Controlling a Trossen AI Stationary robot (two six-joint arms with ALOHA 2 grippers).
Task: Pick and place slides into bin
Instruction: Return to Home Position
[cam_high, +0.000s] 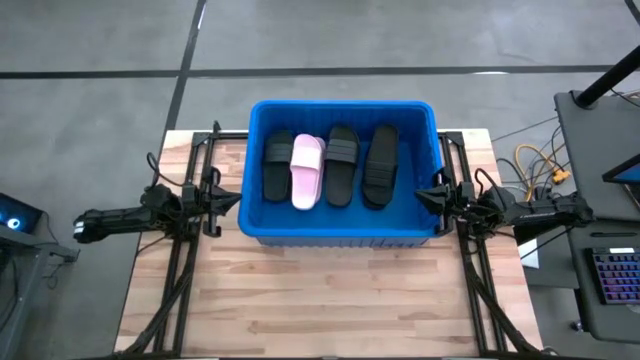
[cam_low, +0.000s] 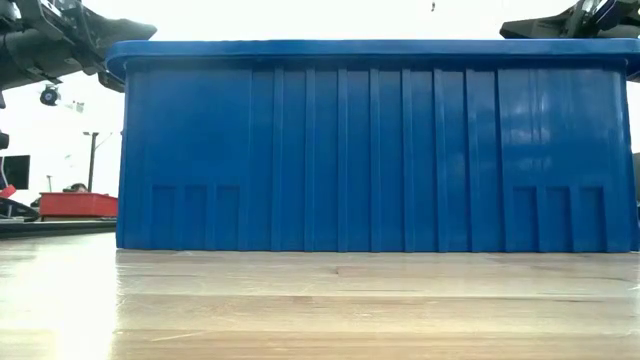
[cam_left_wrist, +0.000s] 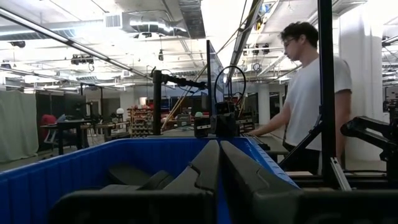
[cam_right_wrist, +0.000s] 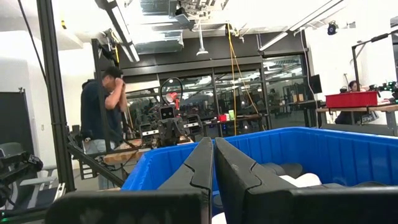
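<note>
The blue bin (cam_high: 262, 225) stands at the table's middle; its ribbed near wall fills the low view (cam_low: 370, 150). Inside lie black slides (cam_high: 278, 165) (cam_high: 341, 165) (cam_high: 380, 165) and two pale pink slides (cam_high: 307, 172), in a row with some overlapping. My left gripper (cam_high: 238, 200) is shut and empty just outside the bin's left wall; its shut fingers show in the left wrist view (cam_left_wrist: 219, 149). My right gripper (cam_high: 418, 194) is shut and empty at the bin's right wall, as the right wrist view (cam_right_wrist: 213, 149) shows.
Black frame rails (cam_high: 185, 250) (cam_high: 480, 280) run along both sides of the wooden table (cam_high: 320, 300). A person in a white shirt (cam_left_wrist: 311, 87) and a person in dark clothes (cam_right_wrist: 102, 112) stand beyond the table. A keyboard (cam_high: 615, 280) lies off the right side.
</note>
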